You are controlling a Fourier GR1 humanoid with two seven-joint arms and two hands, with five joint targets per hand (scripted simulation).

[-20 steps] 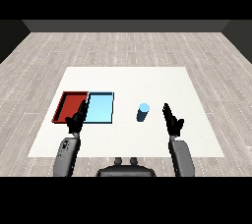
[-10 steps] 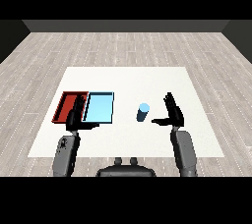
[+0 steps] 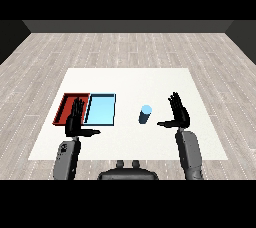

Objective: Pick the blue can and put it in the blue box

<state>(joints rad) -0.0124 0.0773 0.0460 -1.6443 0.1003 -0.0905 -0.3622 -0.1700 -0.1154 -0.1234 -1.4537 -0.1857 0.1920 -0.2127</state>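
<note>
I see the blue can (image 3: 145, 114) standing upright on the worktop (image 3: 130, 82), right of the light blue tray (image 3: 101, 109). My right hand (image 3: 178, 115) is near it, fingers spread apart, not touching. My left hand (image 3: 76, 121), fingers straight, overlaps the red tray (image 3: 67, 106).

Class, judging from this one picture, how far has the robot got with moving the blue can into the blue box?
Nothing is finished: the blue can stands upright on the white table, right of the light blue tray. In hand: the right hand is open beside the can, not touching. Left: grasp, carry, set it in the tray. The left hand is open near the trays.
</note>
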